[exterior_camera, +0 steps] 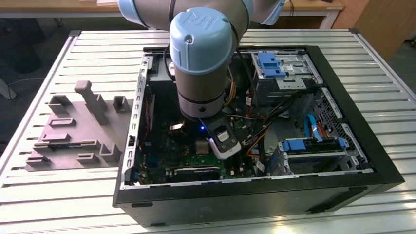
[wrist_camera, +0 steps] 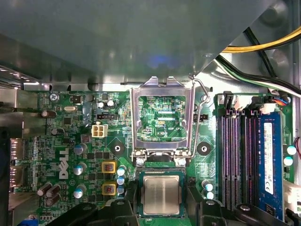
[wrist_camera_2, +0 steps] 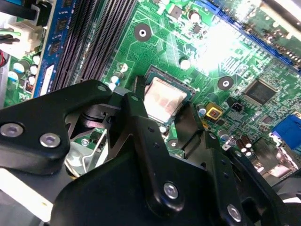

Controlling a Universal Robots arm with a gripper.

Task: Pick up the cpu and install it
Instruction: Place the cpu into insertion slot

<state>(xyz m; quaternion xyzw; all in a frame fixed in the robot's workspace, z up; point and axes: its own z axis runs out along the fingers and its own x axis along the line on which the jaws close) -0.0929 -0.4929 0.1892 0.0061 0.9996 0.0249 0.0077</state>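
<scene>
The open computer case [exterior_camera: 260, 197] holds the motherboard [wrist_camera: 70, 141], where the cpu [wrist_camera: 161, 196] lies in its socket beside the opened retention frame [wrist_camera: 162, 87]. The gripper [wrist_camera_2: 162, 107] straddles the cpu; grasp or release cannot be told. The case stands on a slatted metal table [exterior_camera: 58, 200], next to a grey fixture [exterior_camera: 71, 131].

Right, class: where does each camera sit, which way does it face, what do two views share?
Exterior view: off the arm, looking down into the computer case; arm shows.
First wrist view: on the wrist, square to the motherboard; gripper shows.
Second wrist view: on the wrist, slanted across it; gripper shows.
Wrist views share the cpu.
</scene>
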